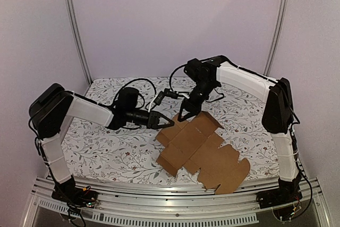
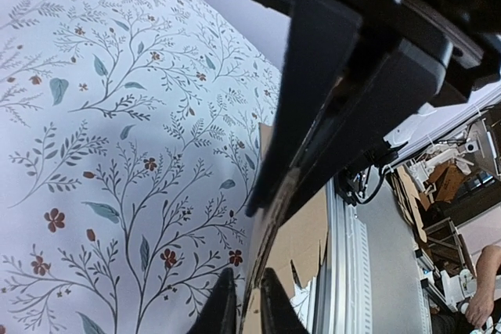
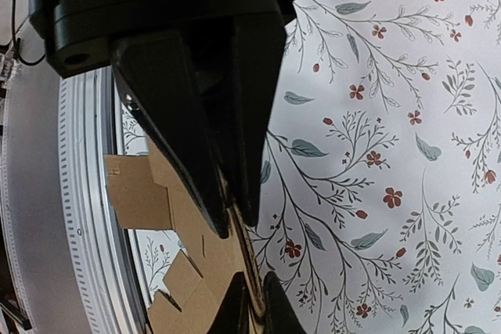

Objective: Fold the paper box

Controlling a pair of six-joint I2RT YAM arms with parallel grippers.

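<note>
Left gripper (image 1: 161,122) pinches the paper box (image 1: 201,150) by its left flap, right gripper (image 1: 186,117) by its far flap. Plain brown notched cardboard, mostly flat, lies right of centre on the floral cloth (image 1: 106,144).

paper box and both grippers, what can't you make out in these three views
- Top view: the paper box corner beneath the right gripper is hidden by it; fold creases are too small to see.
- Left wrist: the left gripper has its jaws nearly together; whether cardboard is pinched is hidden by its fingers; most of the box is cut off.
- Right wrist: same question, hidden by that gripper's fingers.
</note>
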